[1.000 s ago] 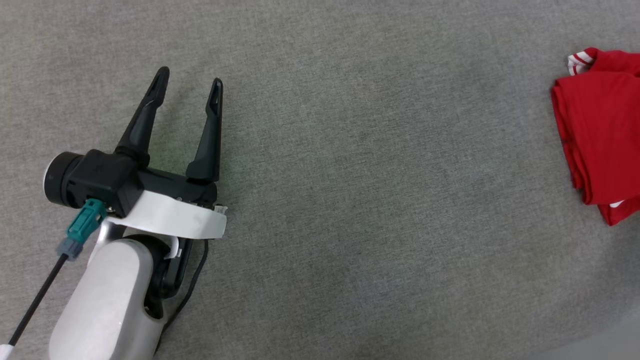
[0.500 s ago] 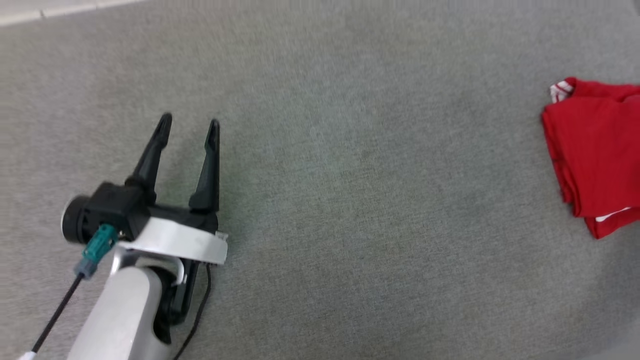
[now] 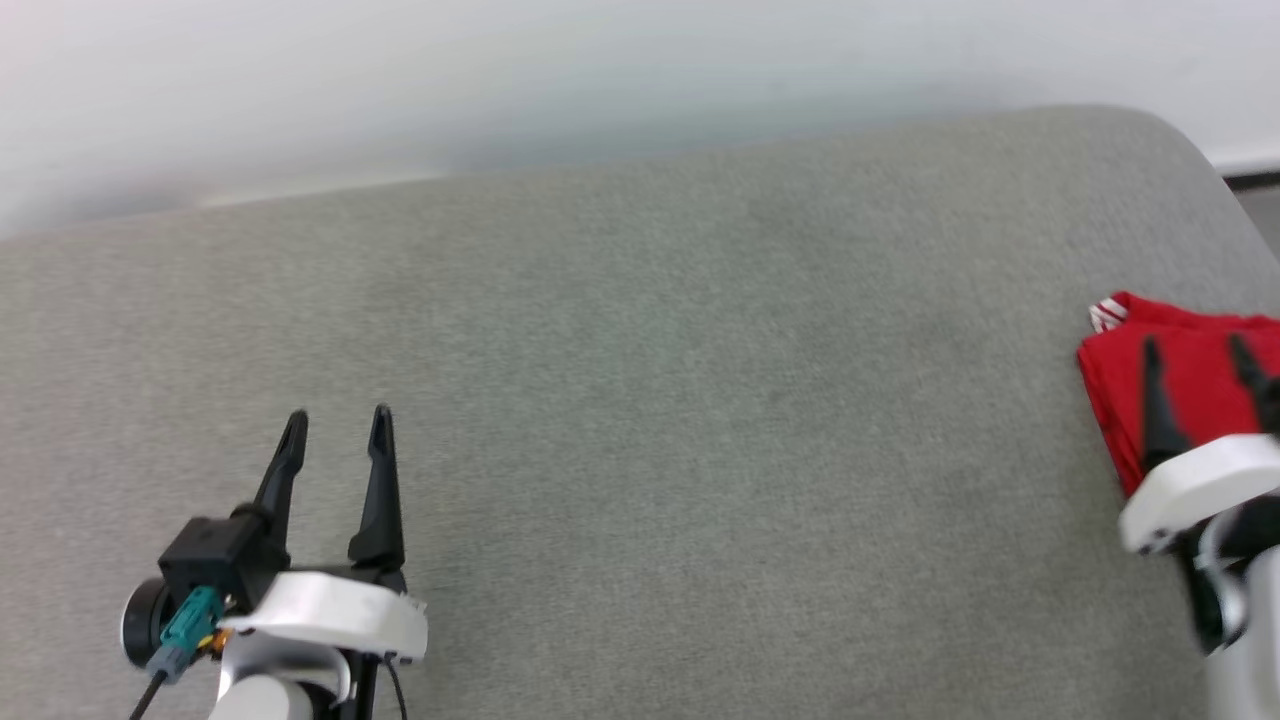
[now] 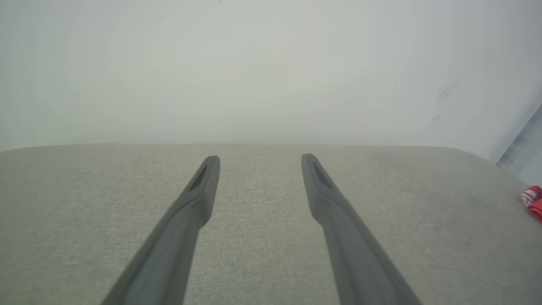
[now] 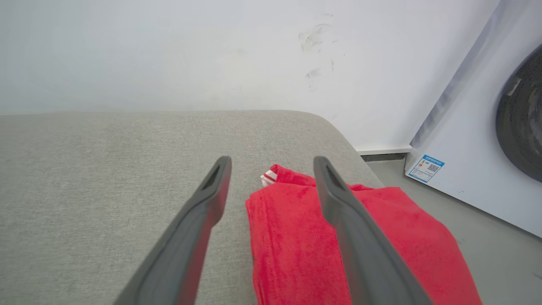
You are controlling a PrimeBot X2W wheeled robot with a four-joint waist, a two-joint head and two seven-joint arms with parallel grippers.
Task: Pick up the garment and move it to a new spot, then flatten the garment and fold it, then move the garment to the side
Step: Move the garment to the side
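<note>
The garment (image 3: 1190,385) lies folded, plain red side up, at the right end of the grey cushioned surface (image 3: 650,400), with a bit of red-and-white striped trim at its far corner. My right gripper (image 3: 1196,350) hovers over it, open and holding nothing. From the right wrist, the garment (image 5: 296,237) lies flat beneath the spread fingers (image 5: 203,203). Far to the left, my left gripper (image 3: 337,418) is open above bare cushion. Its wrist camera catches the garment's trim (image 4: 533,199) at the right edge, with the left gripper (image 4: 260,160) empty.
A pale wall (image 3: 600,80) runs behind the surface. The surface's rounded right end (image 5: 343,140) drops to the floor, where a white washing machine (image 5: 487,140) stands.
The head camera has tilted up, so the wall now shows and everything sits lower in view. My right gripper has come into view over the garment, jaws apart.
</note>
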